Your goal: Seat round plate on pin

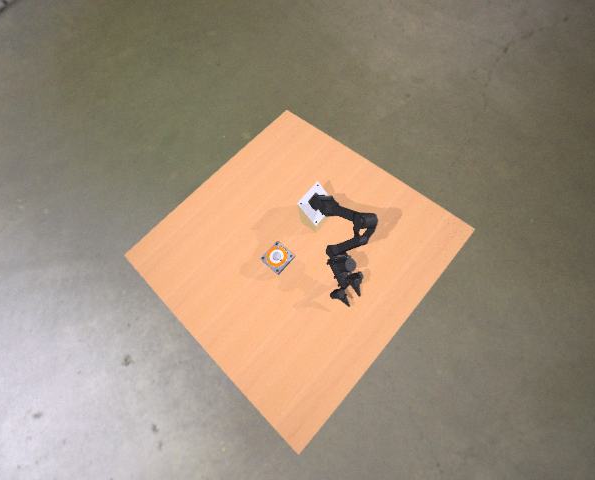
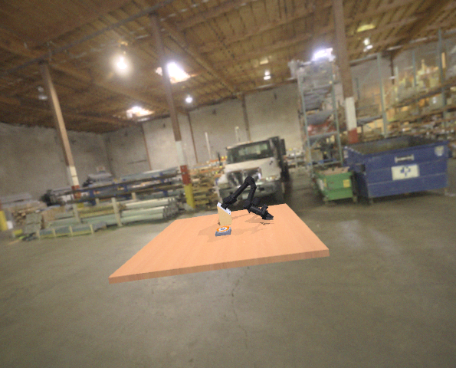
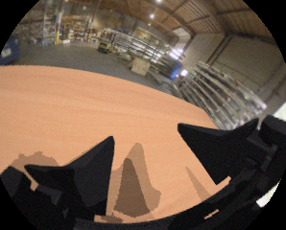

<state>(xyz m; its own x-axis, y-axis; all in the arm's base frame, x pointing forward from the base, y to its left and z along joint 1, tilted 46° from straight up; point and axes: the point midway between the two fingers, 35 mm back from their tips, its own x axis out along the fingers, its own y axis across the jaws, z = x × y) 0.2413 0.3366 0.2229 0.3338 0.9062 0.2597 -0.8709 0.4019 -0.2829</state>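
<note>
Far overhead, distant side, wrist views share table [image 1: 266,335].

1. Wooden table top [image 2: 259,245], a square slab seen over a concrete floor [image 2: 378,309].
2. White truck [image 2: 254,160] behind the table.
3. Blue dumpster [image 2: 398,168] to the right, with a green bin [image 2: 334,184] beside it.
4. Storage racks [image 2: 418,83] along the wall.

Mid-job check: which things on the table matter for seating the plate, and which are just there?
Job:
round plate with orange ring
grey square base under it
gripper, open, holding nothing, off to the side of the plate

Not part of it:
arm's mounting block
table
</note>
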